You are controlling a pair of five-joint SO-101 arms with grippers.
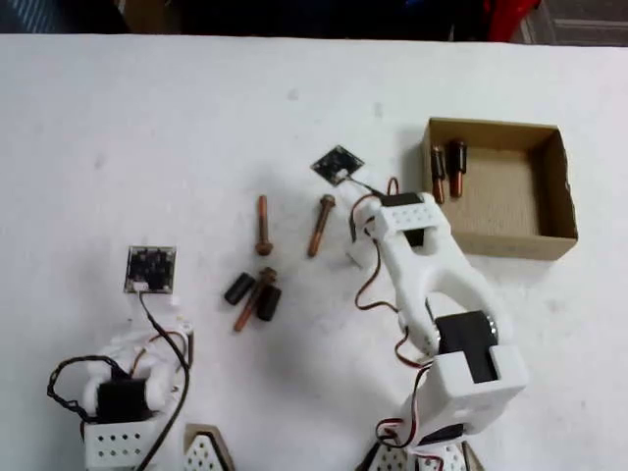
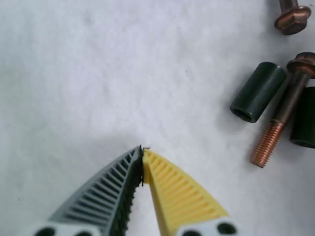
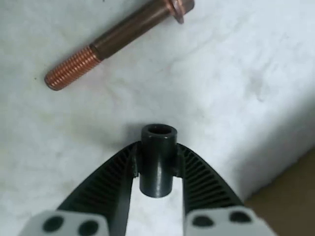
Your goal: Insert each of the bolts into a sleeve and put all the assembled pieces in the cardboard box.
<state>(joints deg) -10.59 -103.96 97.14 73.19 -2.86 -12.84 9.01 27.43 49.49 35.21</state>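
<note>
My right gripper (image 3: 157, 147) is shut on a black sleeve (image 3: 158, 160), which it holds upright with its bore open at the top, just above the white table. A copper bolt (image 3: 118, 42) lies beyond it, the same bolt (image 1: 320, 224) in the high view. A second bolt (image 1: 263, 224) lies to its left. A third bolt (image 2: 285, 108) rests between two black sleeves (image 2: 258, 92) (image 2: 305, 118). My left gripper (image 2: 142, 152) is shut on nothing, low over bare table to the left of that group. The cardboard box (image 1: 549, 186) holds two assembled pieces (image 1: 446, 171).
The right arm (image 1: 432, 285) stretches from the front edge toward the box's near left corner (image 3: 290, 196). The left arm (image 1: 123, 392) sits folded at the front left. The table's far edge and left side are bare white surface.
</note>
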